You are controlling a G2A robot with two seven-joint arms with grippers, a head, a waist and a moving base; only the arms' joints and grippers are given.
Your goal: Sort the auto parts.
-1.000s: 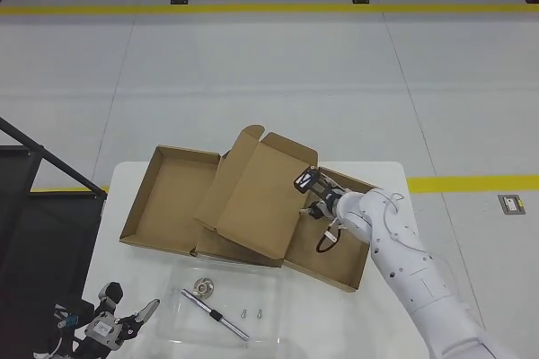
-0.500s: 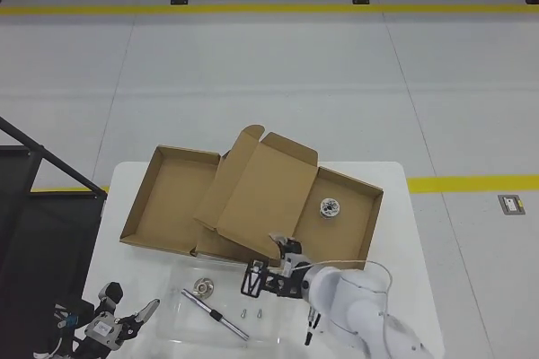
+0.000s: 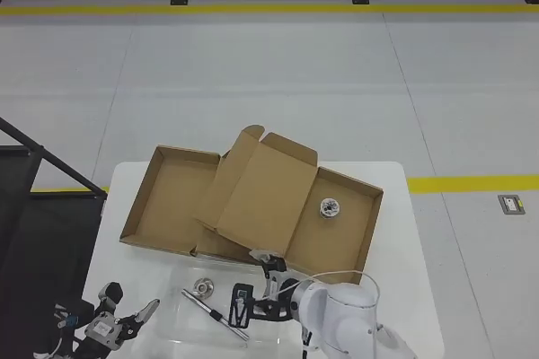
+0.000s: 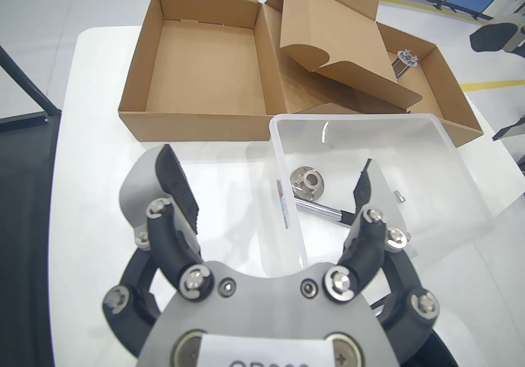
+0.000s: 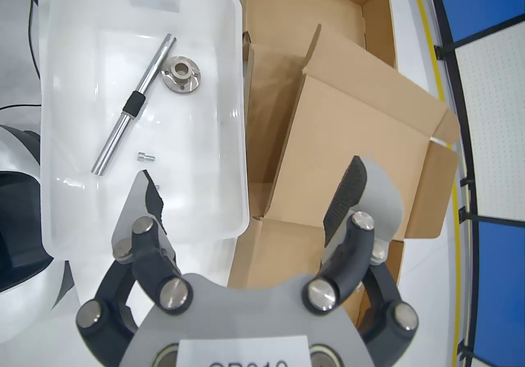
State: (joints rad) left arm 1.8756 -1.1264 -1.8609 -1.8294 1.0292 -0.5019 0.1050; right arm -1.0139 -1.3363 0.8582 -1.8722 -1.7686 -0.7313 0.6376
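right jaws: spread, empty, over bin (image 5: 242,98), probably readied for rod (image 5: 135,98) | left jaws: spread, empty, near-left tabletop (image 4: 94,98), apparently leaving bin access free

Top view: high overhead, looking down on whole table (image 3: 409,251). Left wrist view: low, close behind left gripper (image 4: 265,157), facing over clear bin (image 4: 348,119) toward cardboard boxes (image 4: 197,57). Right wrist view: above right gripper (image 5: 250,168), looking down; bin, boxes shared by all
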